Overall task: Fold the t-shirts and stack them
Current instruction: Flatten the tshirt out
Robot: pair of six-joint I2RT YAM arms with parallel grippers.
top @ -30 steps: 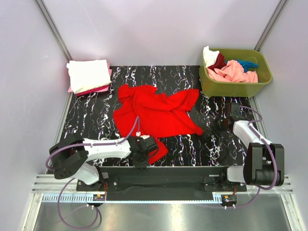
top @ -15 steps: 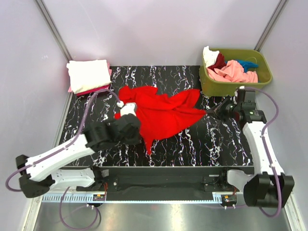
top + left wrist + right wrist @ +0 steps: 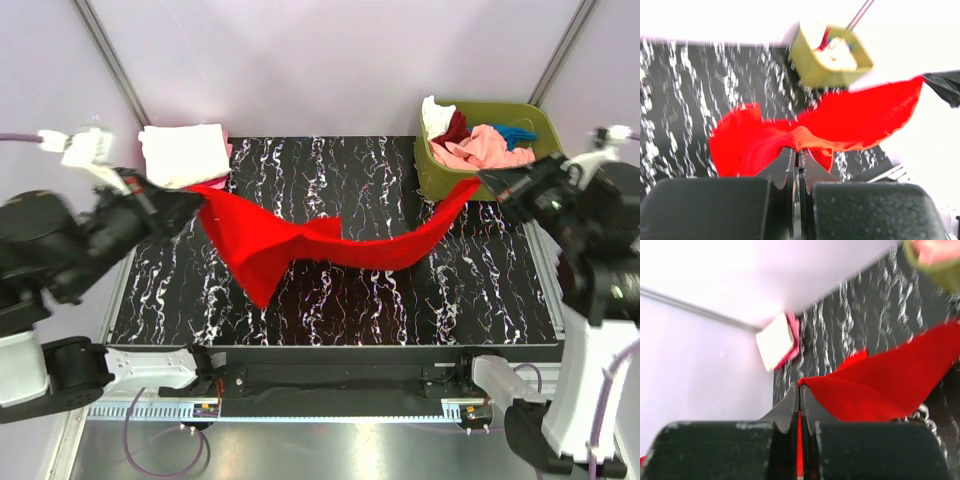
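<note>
The bright red t-shirt hangs stretched in the air between both raised arms, sagging in the middle over the black marbled table. My left gripper is shut on its left end, high at the table's left edge. In the left wrist view the cloth bunches at the closed left gripper. My right gripper is shut on the right end, in front of the bin. In the right wrist view the red t-shirt runs out from the pinched right gripper.
A folded stack, cream-white t-shirt on pink, lies at the back left corner, just beyond the left gripper. The olive-green bin at the back right holds pink, dark red, white and teal t-shirts.
Both arms have risen and swung apart, lifting the red t-shirt off the table and pulling it out into a band between them. Both grippers have stayed shut.
</note>
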